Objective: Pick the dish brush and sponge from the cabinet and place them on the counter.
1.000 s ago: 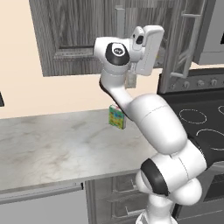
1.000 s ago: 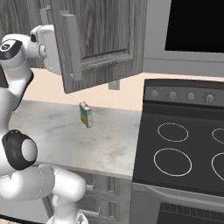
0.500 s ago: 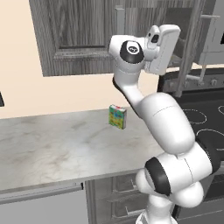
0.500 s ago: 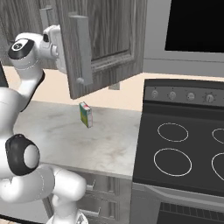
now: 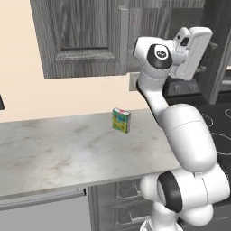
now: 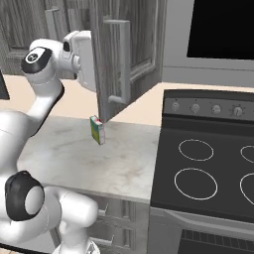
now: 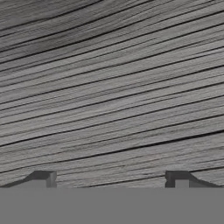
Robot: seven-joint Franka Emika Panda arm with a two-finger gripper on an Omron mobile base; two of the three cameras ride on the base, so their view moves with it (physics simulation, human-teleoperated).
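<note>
The cabinet point(image 5: 85, 36) hangs above the counter point(image 5: 58, 144), its left door closed. Its right door point(image 6: 134, 54) stands swung open, with a long grey bar handle point(image 6: 122, 59). My white hand point(image 5: 194, 49) is raised to cabinet height, close behind that open door point(image 5: 221, 49). In the hand view my gripper point(image 7: 111, 180) is open, its two dark fingertips point(image 7: 43, 177) wide apart and close to a dark wood-grain surface, with nothing between them. The dish brush and the sponge are hidden from view.
A small multicoloured green-yellow box point(image 5: 121, 120) stands upright on the counter point(image 6: 99, 158) near the wall. To the right sit a black stovetop point(image 6: 208, 168) with knobs and a dark microwave point(image 6: 223, 30) above it.
My hand has moved to the right along the cabinet front. The right door has swung wider open. The box on the counter has not moved.
</note>
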